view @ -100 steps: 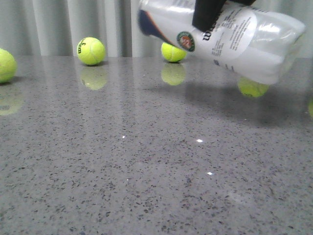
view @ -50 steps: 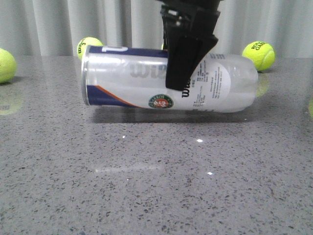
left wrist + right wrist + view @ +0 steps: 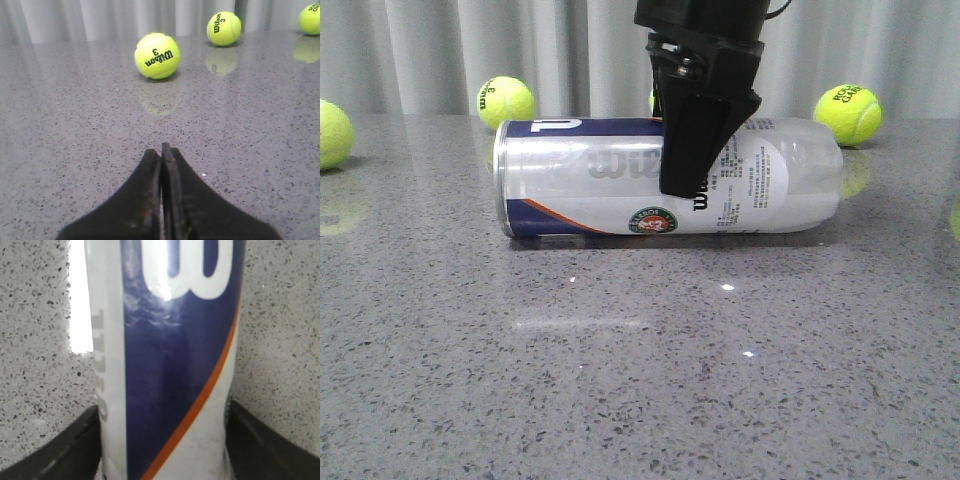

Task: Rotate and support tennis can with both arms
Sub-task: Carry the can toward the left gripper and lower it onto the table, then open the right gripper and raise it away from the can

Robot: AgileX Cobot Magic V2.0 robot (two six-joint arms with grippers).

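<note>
The tennis can [image 3: 590,180] lies on its side on the grey table, silver rim to the left and clear closed end to the right. My right gripper [image 3: 688,170] comes down from above and is shut on the can's middle; one black finger covers part of the white label. In the right wrist view the can [image 3: 170,340] fills the gap between the gripper's [image 3: 162,412] two fingers, with its navy-and-orange band showing. My left gripper [image 3: 161,150] is shut and empty, low over bare table, and does not show in the front view.
Tennis balls lie along the table's back edge: one at far left [image 3: 325,132], one at back left [image 3: 505,102], one at back right [image 3: 847,113]. Three balls [image 3: 157,55] [image 3: 223,28] [image 3: 310,18] lie ahead of the left gripper. A grey curtain hangs behind.
The right gripper brought the can down from a tilted position in the air at upper right to horizontal on the table. In the last half second it settled slightly lower.
</note>
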